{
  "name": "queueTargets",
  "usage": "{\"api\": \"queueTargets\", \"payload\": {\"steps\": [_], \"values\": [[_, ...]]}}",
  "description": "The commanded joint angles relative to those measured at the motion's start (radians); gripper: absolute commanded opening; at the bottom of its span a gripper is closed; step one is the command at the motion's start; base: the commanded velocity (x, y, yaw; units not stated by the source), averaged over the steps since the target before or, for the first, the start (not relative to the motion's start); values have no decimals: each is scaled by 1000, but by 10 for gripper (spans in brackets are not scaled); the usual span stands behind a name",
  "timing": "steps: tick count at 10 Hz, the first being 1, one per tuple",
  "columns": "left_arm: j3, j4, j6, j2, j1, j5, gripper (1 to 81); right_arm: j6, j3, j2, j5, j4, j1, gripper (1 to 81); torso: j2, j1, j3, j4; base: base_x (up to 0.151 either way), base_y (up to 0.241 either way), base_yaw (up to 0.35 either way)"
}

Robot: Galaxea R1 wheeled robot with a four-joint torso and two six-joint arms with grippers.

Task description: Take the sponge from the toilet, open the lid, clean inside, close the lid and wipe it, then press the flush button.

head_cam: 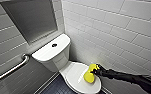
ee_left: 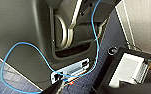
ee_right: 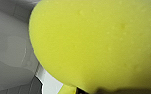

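My right tool (head_cam: 94,71) is clamped on the yellow sponge (head_cam: 89,75), and the black arm comes in from the lower right of the head view. The sponge rests on the closed lid (head_cam: 76,75) of the toilet (head_cam: 62,66), on the side of the lid nearest the white tiled wall (head_cam: 116,30). Through the right wrist camera the sponge sits close up, with the pale lid blurred behind it. The flush button (head_cam: 54,45) is on the flat tank top, well apart from the sponge. A metal grab bar (head_cam: 13,68) runs along the grey wall beside the tank. Dark floor tiles (head_cam: 56,87) show beside the bowl. How the left tool (ee_left: 54,88) stands, I cannot tell.
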Motion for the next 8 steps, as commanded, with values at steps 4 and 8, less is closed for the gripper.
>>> {"api": "queueTargets", "payload": {"steps": [4,8], "values": [[12,7,3,-8,28,51,811,5,-28,61,-2,9,165,10,1,0,-46,0,0,0,0],[-10,7,0,-4,38,51,811,5,-216,212,47,13,156,10,1,1,-46,0,0,0,0]]}}
